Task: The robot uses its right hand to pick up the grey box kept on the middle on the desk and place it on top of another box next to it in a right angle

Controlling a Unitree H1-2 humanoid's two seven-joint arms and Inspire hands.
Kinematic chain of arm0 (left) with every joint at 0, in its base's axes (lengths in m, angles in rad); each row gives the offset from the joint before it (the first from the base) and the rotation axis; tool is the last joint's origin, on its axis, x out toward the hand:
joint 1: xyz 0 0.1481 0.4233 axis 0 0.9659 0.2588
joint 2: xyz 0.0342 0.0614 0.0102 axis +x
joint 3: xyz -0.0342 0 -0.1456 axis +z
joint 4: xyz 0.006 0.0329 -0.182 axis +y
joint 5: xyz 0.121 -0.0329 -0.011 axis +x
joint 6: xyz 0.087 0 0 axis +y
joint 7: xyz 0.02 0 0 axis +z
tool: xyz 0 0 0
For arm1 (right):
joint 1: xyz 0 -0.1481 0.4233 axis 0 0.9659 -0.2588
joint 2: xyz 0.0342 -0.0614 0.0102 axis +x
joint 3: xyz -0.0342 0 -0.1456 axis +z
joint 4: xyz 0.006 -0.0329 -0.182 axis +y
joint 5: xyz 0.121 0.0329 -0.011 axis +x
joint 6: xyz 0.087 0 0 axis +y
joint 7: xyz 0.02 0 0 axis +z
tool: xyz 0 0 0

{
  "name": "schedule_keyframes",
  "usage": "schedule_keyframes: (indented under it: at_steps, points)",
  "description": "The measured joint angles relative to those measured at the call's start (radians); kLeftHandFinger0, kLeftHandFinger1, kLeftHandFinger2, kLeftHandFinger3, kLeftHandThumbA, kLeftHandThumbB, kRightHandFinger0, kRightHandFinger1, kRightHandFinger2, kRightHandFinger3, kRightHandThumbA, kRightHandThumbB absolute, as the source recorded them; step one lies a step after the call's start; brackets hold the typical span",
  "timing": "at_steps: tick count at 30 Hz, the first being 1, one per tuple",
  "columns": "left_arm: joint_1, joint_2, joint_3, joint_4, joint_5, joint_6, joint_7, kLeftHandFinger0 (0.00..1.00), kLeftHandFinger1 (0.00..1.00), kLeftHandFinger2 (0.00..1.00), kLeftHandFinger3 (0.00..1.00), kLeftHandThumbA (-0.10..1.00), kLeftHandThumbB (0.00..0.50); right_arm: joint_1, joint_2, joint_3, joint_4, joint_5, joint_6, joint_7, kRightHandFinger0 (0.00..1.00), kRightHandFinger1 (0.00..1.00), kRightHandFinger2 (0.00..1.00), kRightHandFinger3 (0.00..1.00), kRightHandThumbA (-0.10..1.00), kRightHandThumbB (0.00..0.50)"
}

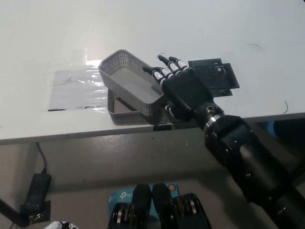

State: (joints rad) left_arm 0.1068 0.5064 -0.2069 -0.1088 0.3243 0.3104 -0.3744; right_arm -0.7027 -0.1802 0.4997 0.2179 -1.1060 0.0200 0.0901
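A grey mesh box (127, 78) lies tilted across a second grey mesh box (125, 116) that stands on the white desk (152, 28) near its front edge. The upper box runs diagonally over the lower one, with its left end higher. My black right hand (183, 90) is open at the right end of the upper box; its fingers (164, 67) reach over the rim and the thumb sits lower, by the lower box. How far the upper box rests on the lower one is hidden by the hand. My white left hand is almost out of the picture.
A black square patch (212, 76) lies on the desk just right of the hand. A shiny clear sheet (76, 88) is taped to the desk left of the boxes. The desk's front edge (71, 136) runs just below them. A power adapter (35, 198) sits on the floor.
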Motion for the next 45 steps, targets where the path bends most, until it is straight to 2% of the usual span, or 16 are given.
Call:
schedule_keyframes:
  at_steps: [3,5,9,10,12,13,15,16,20,24,27,30,35,39,41,45]
  points:
    - [0.000,-0.001,0.002,0.002,0.000,-0.005,0.000,0.24,0.29,0.43,0.59,0.18,0.333,0.012,-0.021,0.001,-0.013,-0.002,0.000,0.010,0.90,1.00,0.91,0.99,0.37,0.045]
    - [0.000,-0.002,0.002,0.002,0.000,-0.004,0.000,0.24,0.29,0.43,0.62,0.17,0.331,0.027,-0.034,0.003,-0.020,-0.002,-0.002,0.013,0.90,1.00,0.96,1.00,0.34,0.044]
    - [0.000,-0.004,0.002,0.002,0.000,-0.005,0.000,0.24,0.29,0.43,0.60,0.16,0.335,0.065,-0.053,0.014,-0.051,-0.002,-0.006,0.021,0.90,1.00,1.00,1.00,0.34,0.079]
    - [0.000,-0.004,0.002,0.002,0.000,-0.005,0.000,0.24,0.29,0.42,0.60,0.17,0.336,0.071,-0.055,0.017,-0.058,-0.002,-0.007,0.024,0.99,1.00,1.00,1.00,0.45,0.161]
    - [0.000,-0.005,0.002,0.002,0.000,-0.005,0.000,0.24,0.28,0.42,0.61,0.16,0.332,0.082,-0.063,0.022,-0.088,-0.002,-0.007,0.046,1.00,1.00,1.00,1.00,0.56,0.291]
    - [0.000,-0.005,0.002,0.002,0.000,-0.005,0.000,0.25,0.29,0.43,0.60,0.15,0.329,0.086,-0.072,0.025,-0.121,-0.002,-0.005,0.074,1.00,1.00,1.00,1.00,0.57,0.355]
    - [0.000,-0.005,0.002,0.002,0.000,-0.005,0.000,0.25,0.29,0.43,0.61,0.16,0.325,0.089,-0.087,0.024,-0.183,-0.001,0.000,0.122,1.00,1.00,1.00,1.00,0.62,0.408]
    - [0.000,-0.005,0.002,0.002,0.000,-0.005,0.000,0.24,0.28,0.42,0.61,0.17,0.330,0.089,-0.090,0.023,-0.198,0.000,0.003,0.142,1.00,1.00,1.00,1.00,0.63,0.498]
    - [0.000,-0.007,0.001,0.002,0.000,-0.005,0.000,0.21,0.26,0.41,0.60,0.16,0.322,0.098,-0.107,0.014,-0.281,0.012,0.024,0.233,1.00,1.00,1.00,1.00,0.70,0.500]
    - [-0.001,-0.008,0.001,0.006,-0.001,-0.005,0.000,0.21,0.26,0.40,0.60,0.17,0.326,0.098,-0.138,-0.018,-0.366,0.035,0.048,0.318,1.00,1.00,1.00,1.00,0.65,0.473]
    - [-0.001,-0.008,0.001,0.007,0.000,-0.005,0.000,0.22,0.27,0.42,0.61,0.17,0.325,0.092,-0.171,-0.064,-0.422,0.058,0.071,0.380,1.00,1.00,1.00,1.00,0.63,0.498]
    - [0.000,-0.008,0.001,0.007,0.001,-0.005,0.000,0.24,0.28,0.43,0.62,0.19,0.328,0.070,-0.215,-0.142,-0.483,0.100,0.098,0.454,1.00,1.00,1.00,1.00,0.57,0.500]
    - [0.000,-0.008,0.002,0.007,0.003,-0.006,0.000,0.24,0.28,0.42,0.61,0.20,0.327,0.012,-0.258,-0.239,-0.564,0.148,0.158,0.550,1.00,1.00,1.00,1.00,0.58,0.492]
    - [0.001,-0.008,0.007,0.009,0.001,-0.007,0.000,0.21,0.26,0.41,0.59,0.16,0.335,0.008,-0.269,-0.315,-0.624,0.191,0.201,0.597,1.00,1.00,1.00,1.00,0.61,0.500]
    - [0.002,-0.008,0.012,0.010,0.000,-0.007,0.000,0.22,0.27,0.41,0.60,0.20,0.346,0.015,-0.275,-0.351,-0.648,0.212,0.219,0.609,1.00,1.00,1.00,1.00,0.64,0.499]
    - [0.004,-0.009,0.014,0.014,0.000,-0.011,0.001,0.20,0.25,0.39,0.57,0.19,0.338,0.059,-0.281,-0.421,-0.704,0.250,0.253,0.622,1.00,1.00,1.00,1.00,0.61,0.465]
